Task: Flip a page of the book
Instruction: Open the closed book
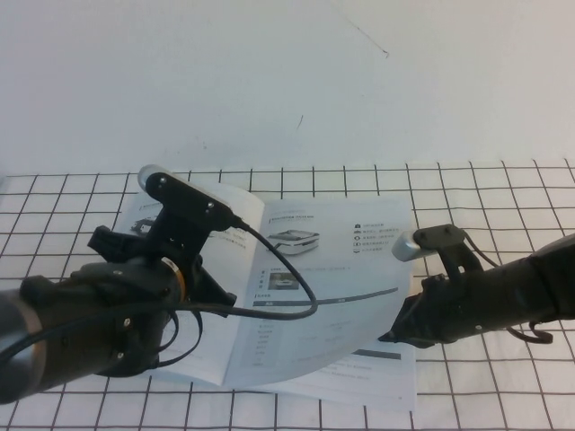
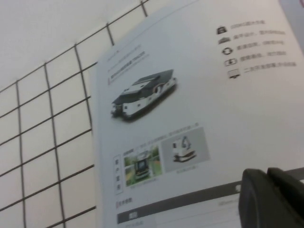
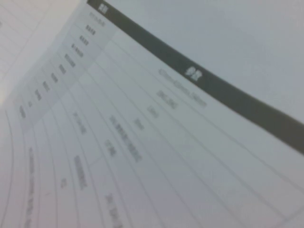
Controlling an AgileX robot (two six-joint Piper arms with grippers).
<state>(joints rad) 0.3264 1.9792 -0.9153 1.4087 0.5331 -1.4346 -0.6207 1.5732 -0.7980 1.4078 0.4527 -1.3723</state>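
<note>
The book lies open on the gridded table. Its right-hand page carries a machine photo, an icon list, a dark bar and a table, and it bows upward with a shadow under its near part. My left gripper is over the left-hand page, with its dark fingers shut and empty well above the page near a dark bar. My right gripper is at the page's near right part, against the paper. The right wrist view shows only the page's table from very close; no fingers appear there.
A white table with a black grid runs under the book, and a plain white surface lies beyond it. The left arm's black cable loops over the page. Bare grid shows on the book's far side.
</note>
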